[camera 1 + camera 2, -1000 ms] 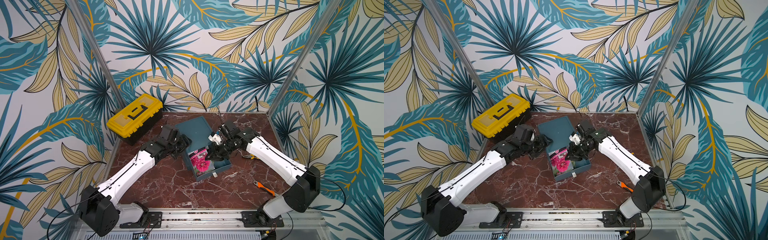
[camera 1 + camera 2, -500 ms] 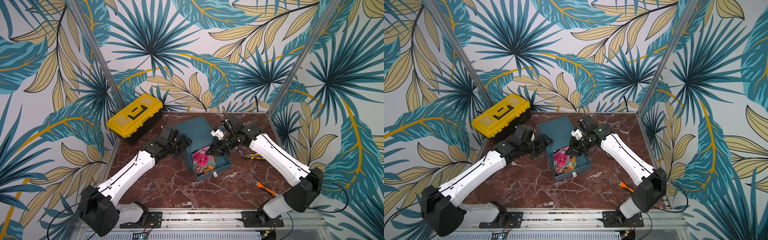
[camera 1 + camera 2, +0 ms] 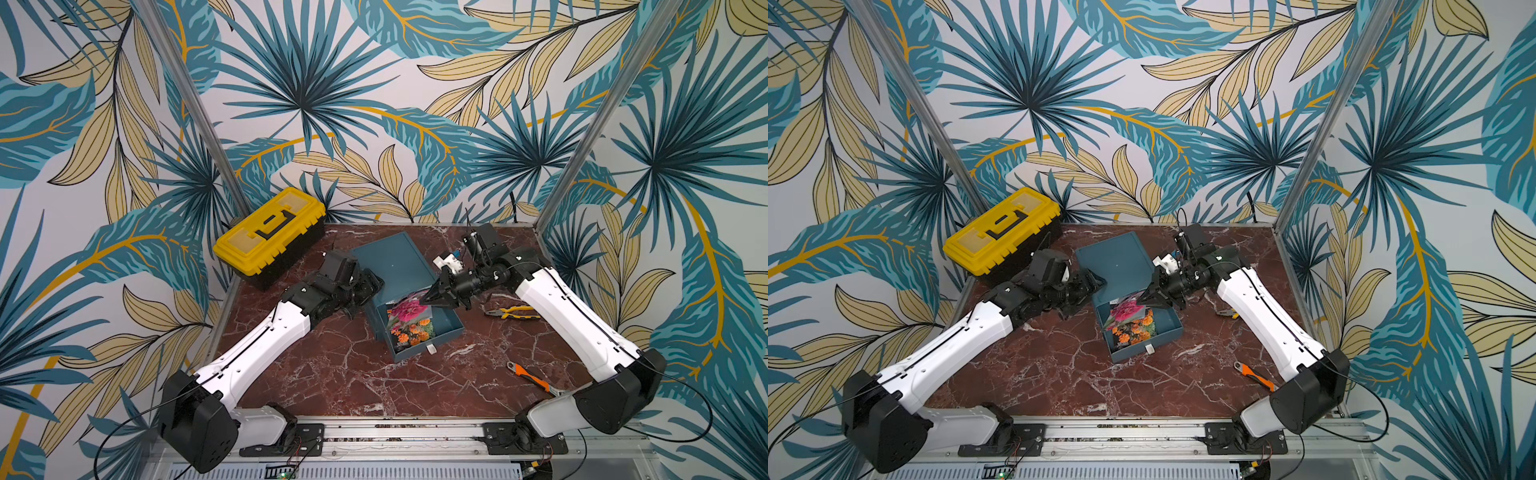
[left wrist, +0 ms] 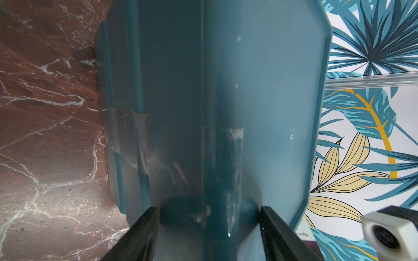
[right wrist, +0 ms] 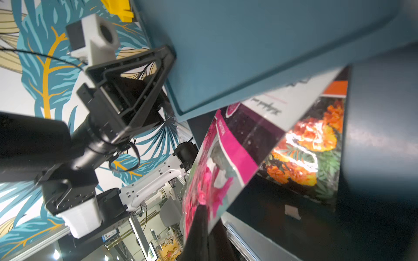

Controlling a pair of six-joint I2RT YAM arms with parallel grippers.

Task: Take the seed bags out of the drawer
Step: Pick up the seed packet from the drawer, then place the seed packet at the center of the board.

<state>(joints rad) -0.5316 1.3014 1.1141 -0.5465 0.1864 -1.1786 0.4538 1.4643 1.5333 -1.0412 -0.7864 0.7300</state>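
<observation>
The teal drawer (image 3: 451, 328) stands pulled out of its teal case (image 3: 392, 266) in both top views. Two seed bags show in it. A pink-flower seed bag (image 3: 405, 309) (image 3: 1125, 309) (image 5: 210, 171) is tilted up on one edge, and my right gripper (image 3: 424, 297) (image 3: 1142, 297) is shut on its upper edge. Under it an orange-flower seed bag (image 3: 409, 334) (image 5: 305, 144) lies flat in the drawer. My left gripper (image 3: 370, 286) (image 4: 207, 217) straddles the case's left edge (image 4: 260, 113), with its fingers (image 4: 144, 232) pressed against it.
A yellow toolbox (image 3: 270, 237) sits at the back left. Yellow-handled pliers (image 3: 513, 311) lie right of the drawer, under the right arm. An orange-handled tool (image 3: 532, 378) lies at the front right. Patterned walls close in the table on three sides.
The pink-flower bag lay flat in the drawer; my right gripper has closed on it and lifted one edge, uncovering the orange-flower bag. The left arm has not moved.
</observation>
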